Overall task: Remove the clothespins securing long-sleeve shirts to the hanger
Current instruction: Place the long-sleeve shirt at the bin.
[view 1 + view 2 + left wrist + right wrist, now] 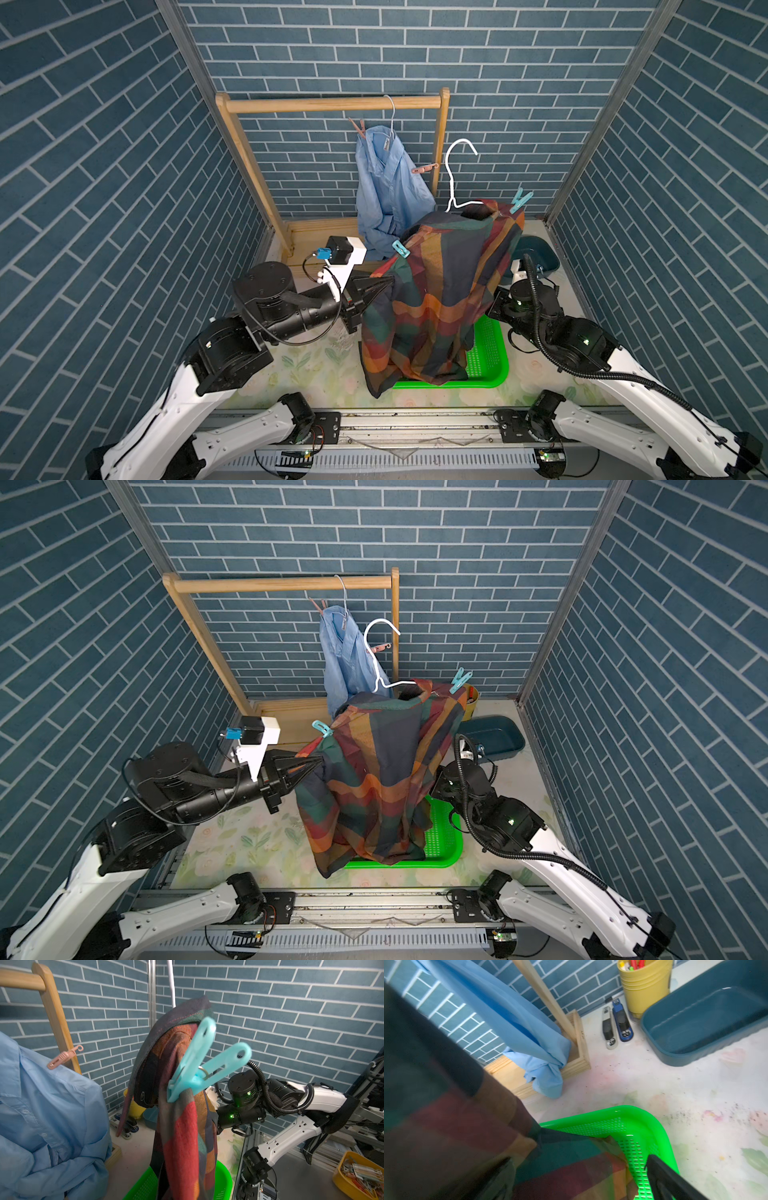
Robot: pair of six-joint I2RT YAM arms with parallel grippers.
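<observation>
Well, from my seat the left gripper (388, 282) is pinched tight on the near left edge of the plaid shirt (436, 299). The shirt hangs on a white hanger (451, 166), whose hook is in the air, clear of the wooden rack (332, 104). One teal clothespin (401, 248) clamps the cloth just beside those tips. The same teal clothespin (205, 1061) fills the left wrist view, though the fingers are out of that frame. A second teal clothespin (520, 201) sits on the far right shoulder. My right gripper (579, 1159) is partly hidden behind the shirt in both top views. Its wrist view shows it, spread wide and blurred, with plaid cloth draped between the fingers above the green basket (633, 1124). I cannot tell whether they touch the cloth. Far back, the pale blue shirt (388, 183) hangs from the rack with two salmon clothespins (359, 126) (424, 168) on its shoulders, its own hanger mostly covered.
</observation>
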